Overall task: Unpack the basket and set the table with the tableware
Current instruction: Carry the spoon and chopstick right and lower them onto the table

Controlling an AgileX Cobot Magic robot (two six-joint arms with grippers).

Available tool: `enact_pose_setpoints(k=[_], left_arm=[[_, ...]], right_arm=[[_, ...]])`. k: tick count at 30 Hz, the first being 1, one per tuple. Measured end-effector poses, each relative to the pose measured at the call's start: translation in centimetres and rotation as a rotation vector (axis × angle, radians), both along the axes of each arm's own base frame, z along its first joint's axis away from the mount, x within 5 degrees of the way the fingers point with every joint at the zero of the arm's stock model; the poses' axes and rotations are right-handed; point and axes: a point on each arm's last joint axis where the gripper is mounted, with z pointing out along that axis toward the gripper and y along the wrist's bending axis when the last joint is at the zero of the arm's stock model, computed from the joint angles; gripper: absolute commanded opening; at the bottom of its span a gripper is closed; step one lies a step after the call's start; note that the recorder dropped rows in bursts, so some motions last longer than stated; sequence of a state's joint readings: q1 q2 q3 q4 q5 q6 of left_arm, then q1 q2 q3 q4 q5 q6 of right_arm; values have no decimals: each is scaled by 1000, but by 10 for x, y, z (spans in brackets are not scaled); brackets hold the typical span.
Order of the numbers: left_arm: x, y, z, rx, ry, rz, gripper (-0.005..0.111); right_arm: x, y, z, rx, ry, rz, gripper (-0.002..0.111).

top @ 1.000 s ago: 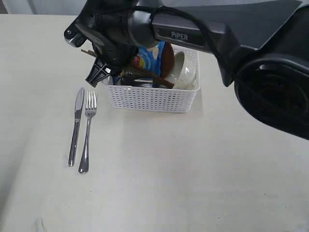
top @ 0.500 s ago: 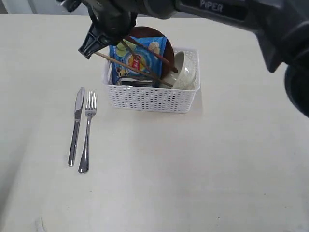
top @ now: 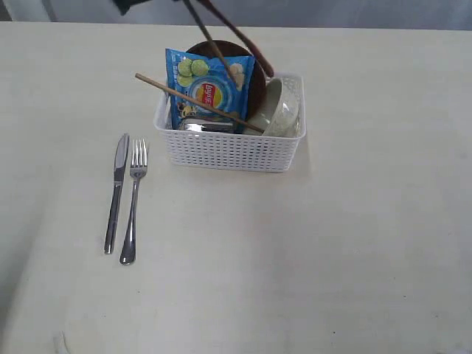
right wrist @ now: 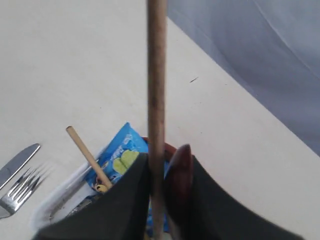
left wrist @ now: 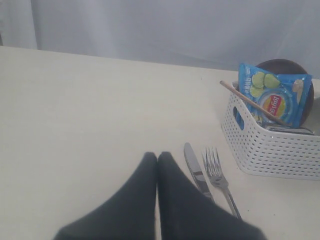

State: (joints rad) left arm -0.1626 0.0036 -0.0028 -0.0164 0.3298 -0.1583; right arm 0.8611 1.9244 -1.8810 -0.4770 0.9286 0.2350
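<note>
Between the right fingers stand a chopstick and spoon.

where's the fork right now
In the exterior view the fork lies on the table, left of the basket, just right of the knife and parallel to it.

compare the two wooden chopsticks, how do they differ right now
The gripped chopstick is pinched in the right gripper beside the reddish spoon; the loose chopstick is held by nothing. The gripped chopstick rises steeply; the loose chopstick lies at a shallow slant across the basket, one end poking past its rim. Both are thin straight wooden sticks.
</note>
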Motion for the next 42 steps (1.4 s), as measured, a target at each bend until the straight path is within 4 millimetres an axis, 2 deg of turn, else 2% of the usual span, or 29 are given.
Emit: enact_pose_setpoints(k=[7,11,18,23,26,28,32,36,39,42], left_arm=[[0,0,0,0,0,0,0],[0,0,0,0,0,0,0],[0,0,0,0,0,0,0],[0,0,0,0,0,0,0],[0,0,0,0,0,0,0],[0,0,0,0,0,0,0],[0,0,0,0,0,0,0],[0,0,0,0,0,0,0],[0,0,0,0,0,0,0],[0,0,0,0,0,0,0]], right_arm=[[-3,-50,48,61,-20,-107,0],[-2,-82,64,74,15,-196,0],[16,-137,62,33,130,-341,0],[38,-184,49,131,256,-441,0],[49,-216,33,162,328,-525,0],[56,-238,12,172,403,-583,0],[63,-270,-47,189,618,-662,0],[62,-282,-112,205,857,-666,0],[60,-282,-143,183,956,-650,0],[64,-281,-162,175,989,-636,0]])
